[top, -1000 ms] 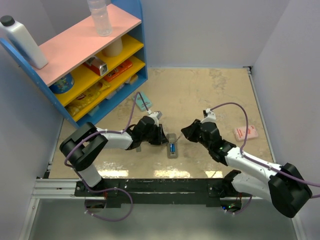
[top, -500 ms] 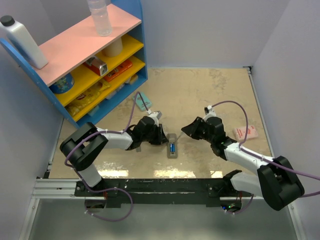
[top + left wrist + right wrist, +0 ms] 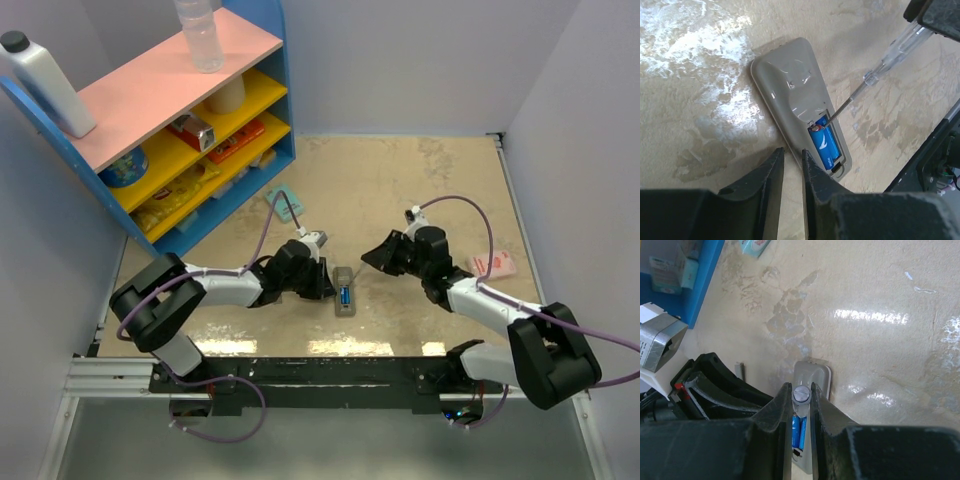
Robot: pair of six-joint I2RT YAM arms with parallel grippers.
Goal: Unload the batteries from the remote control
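- The remote control (image 3: 792, 100) lies flat on the table (image 3: 700, 75), a blue battery (image 3: 826, 146) showing in its open slot.
- My left fingers (image 3: 769, 177) rest at the remote's long edge, a narrow gap apart, holding nothing.
- My right fingers (image 3: 779, 410) pinch a screwdriver (image 3: 890, 52), its tip at the battery's end.

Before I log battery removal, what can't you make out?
- Count of blue cylindrical batteries: too small in top view; right wrist view, right gripper hides most of slim grey remote control.
- Tip of clear-handled screwdriver: right wrist view, behind handle.
- Whether left gripper touches remote: left wrist view, overlapping.
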